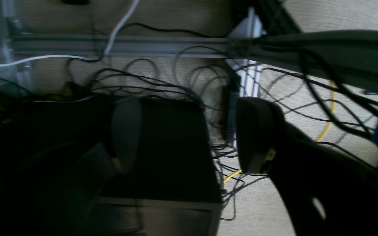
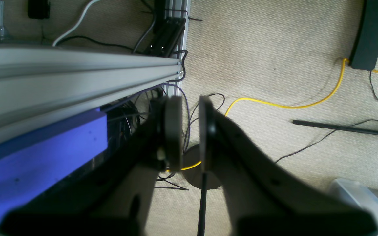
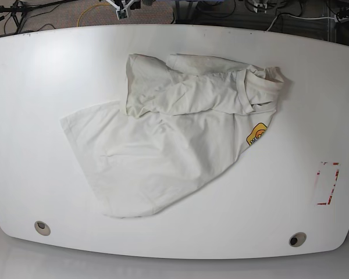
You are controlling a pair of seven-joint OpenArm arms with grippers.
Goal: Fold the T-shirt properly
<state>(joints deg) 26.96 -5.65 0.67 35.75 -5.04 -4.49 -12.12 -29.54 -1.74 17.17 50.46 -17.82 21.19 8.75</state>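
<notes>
- two round holes (image 3: 42, 228) sit in the near edge of the smooth white table (image 3: 35, 116), one toward each corner.
- a small red-edged mark (image 3: 327, 183) lies on the table toward the right; any writing on it is too small to read.
- the t-shirt (image 3: 163, 157), off-white soft cotton, lies crumpled across the table's middle, its far part folded over on itself in wrinkled layers.
- a rounded yellow-and-orange patch (image 3: 256, 135) shows near the shirt's right edge; its lettering cannot be read.
- only the base view shows the shirt and table; parts of the arms appear at its top edge.
- the left gripper (image 1: 189, 134), dark with rounded pads, stands wide apart and empty over a black box (image 1: 172, 147) and tangled black cables (image 1: 162, 82).
- the right gripper (image 2: 190, 131) has flat pads nearly together with a narrow gap, holding nothing, above ribbed beige carpet (image 2: 267, 49), a yellow cable (image 2: 284, 105) and a grey aluminium rail (image 2: 77, 75).
</notes>
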